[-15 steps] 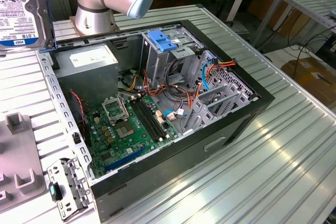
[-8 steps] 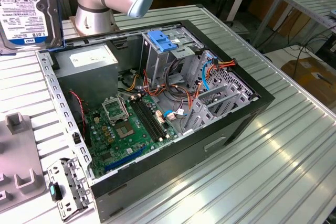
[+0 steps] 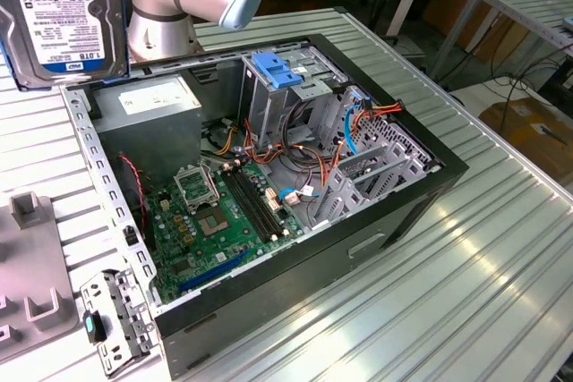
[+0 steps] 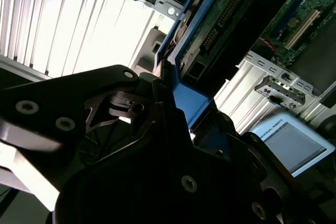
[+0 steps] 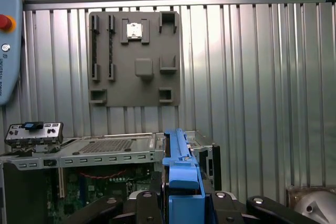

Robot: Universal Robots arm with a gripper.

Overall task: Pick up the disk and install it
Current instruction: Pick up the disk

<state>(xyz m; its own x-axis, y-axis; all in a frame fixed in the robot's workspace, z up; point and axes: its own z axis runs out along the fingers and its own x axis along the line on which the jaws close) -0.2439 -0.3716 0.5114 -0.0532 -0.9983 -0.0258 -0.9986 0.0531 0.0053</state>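
Disk (image 3: 63, 20) held high, well apart from open PC case (image 3: 403, 221) on surface (image 3: 501, 266). Pincer (image 5: 182, 195) seemingly clamped on its blue rails. Best kept square, no tilt, for cage (image 3: 269, 109) alignment.

I saw the disk (image 3: 63, 20), upper left in the exterior view, as dull grey metal under a glossy label (image 3: 55, 2); the ribbed table (image 3: 466, 248) shone like bare metal.
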